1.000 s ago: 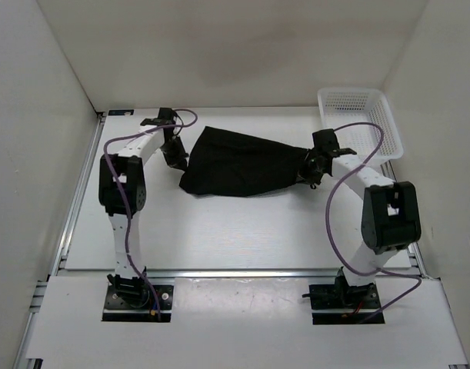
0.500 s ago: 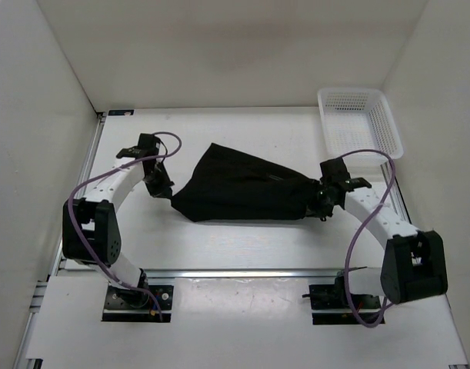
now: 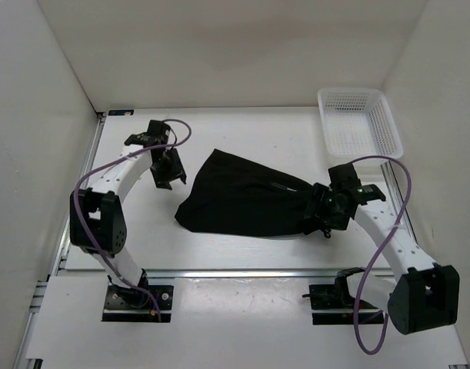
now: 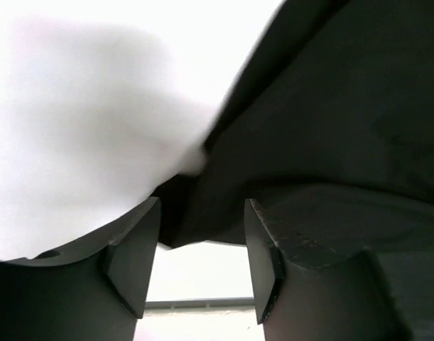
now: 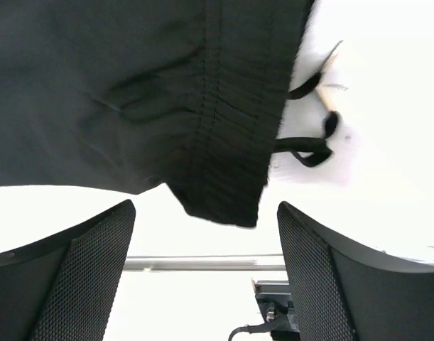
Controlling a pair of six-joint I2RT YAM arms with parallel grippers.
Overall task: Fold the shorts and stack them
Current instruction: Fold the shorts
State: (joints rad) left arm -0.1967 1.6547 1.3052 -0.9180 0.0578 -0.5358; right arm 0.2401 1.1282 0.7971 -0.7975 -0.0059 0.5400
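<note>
The black shorts (image 3: 242,201) lie spread in a rough wedge on the middle of the white table, the gathered waistband (image 5: 231,106) at their right end. A drawstring (image 5: 309,148) trails from that end. My left gripper (image 3: 168,172) stands open just left of the shorts' left edge, apart from the cloth. In the left wrist view the gripper (image 4: 202,206) has nothing between its fingers, and the black fabric (image 4: 323,128) lies beyond the tips. My right gripper (image 3: 318,212) is open at the waistband end. In the right wrist view it (image 5: 206,206) stands wide with the waistband's edge showing between the mesh pads (image 5: 82,270).
A white mesh basket (image 3: 359,121) stands at the back right corner. A metal rail (image 3: 235,271) runs along the table's near edge. White walls close in the left, back and right sides.
Both grippers have opened and let go of the shorts, which now lie on the table. The left gripper has drawn back from the cloth's edge. The right one has shifted slightly nearer.
</note>
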